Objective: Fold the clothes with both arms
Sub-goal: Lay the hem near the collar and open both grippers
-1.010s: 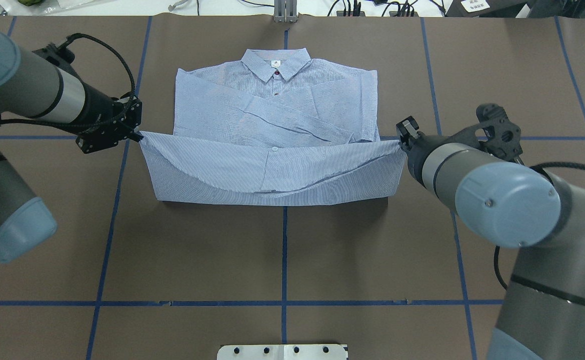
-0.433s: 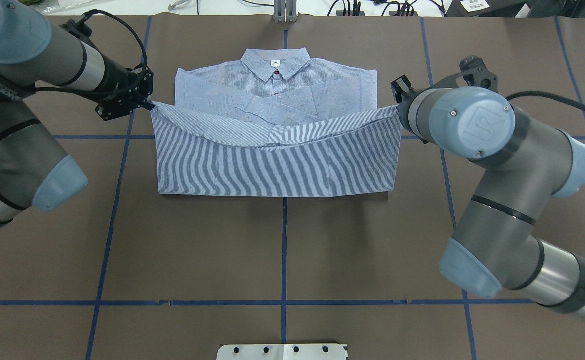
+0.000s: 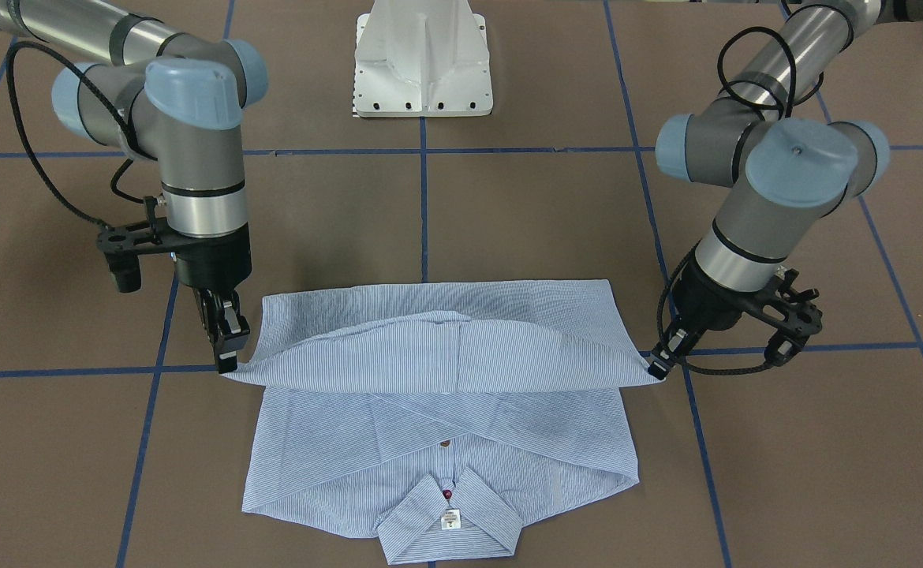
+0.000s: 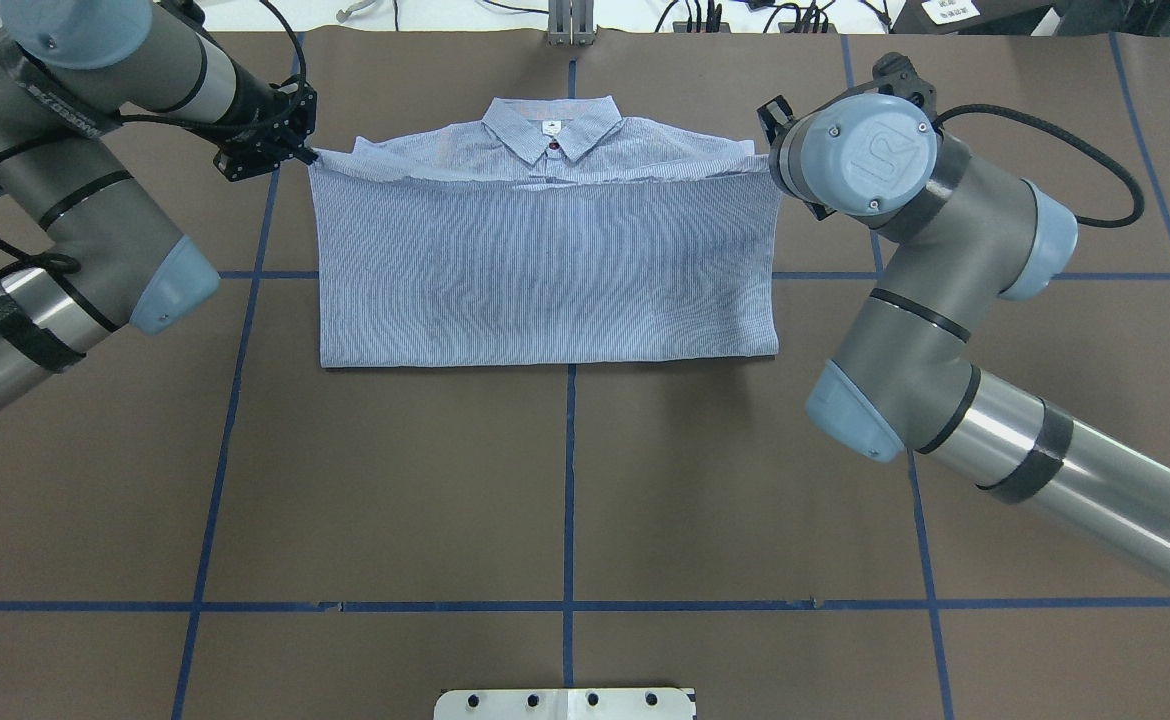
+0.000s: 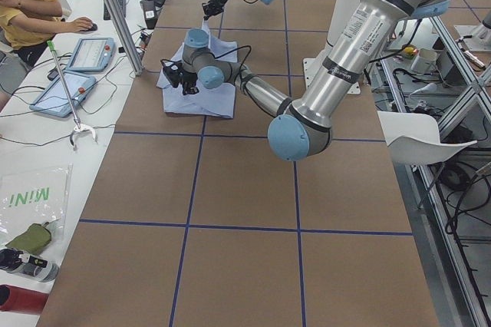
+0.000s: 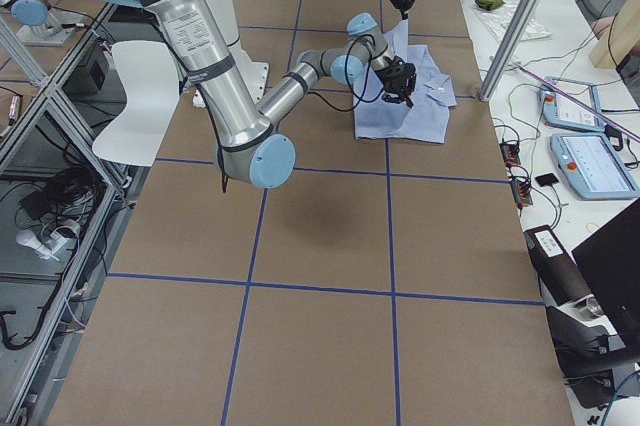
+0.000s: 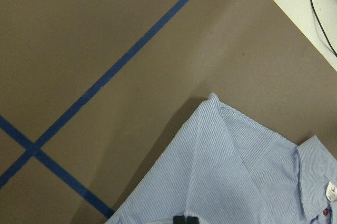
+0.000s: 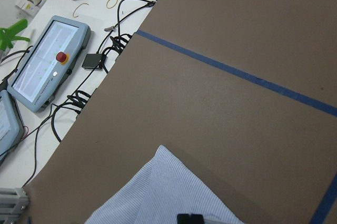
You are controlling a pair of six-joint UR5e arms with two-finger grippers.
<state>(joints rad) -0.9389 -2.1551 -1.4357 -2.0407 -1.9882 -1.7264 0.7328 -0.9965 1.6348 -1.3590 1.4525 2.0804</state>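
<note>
The striped blue-and-white shirt (image 4: 545,270) lies face up with its collar (image 4: 550,125) at the far side and its white neck label (image 3: 450,519) showing. Its lower half is being folded up over the body. My left gripper (image 4: 307,155) is shut on the hem's left corner near the shoulder, as the front view shows (image 3: 657,369). My right gripper (image 3: 227,364) is shut on the hem's other corner; in the overhead view its wrist hides the fingertips. The hem hangs taut between both grippers, slightly above the shirt. Both wrist views show striped cloth (image 7: 221,182) (image 8: 158,192) under the fingers.
The brown table cover (image 4: 565,480) carries a grid of blue tape lines. The white pedestal base (image 3: 422,63) stands on the robot's side. Beyond the far edge lie teach pendants (image 8: 47,66), cables and a metal post (image 4: 570,20). An operator sits there (image 5: 23,4).
Both grippers have carried the hem away from the robot towards the collar. The folded flap is still in the air, not yet laid over the sleeves and the shirt's upper body.
</note>
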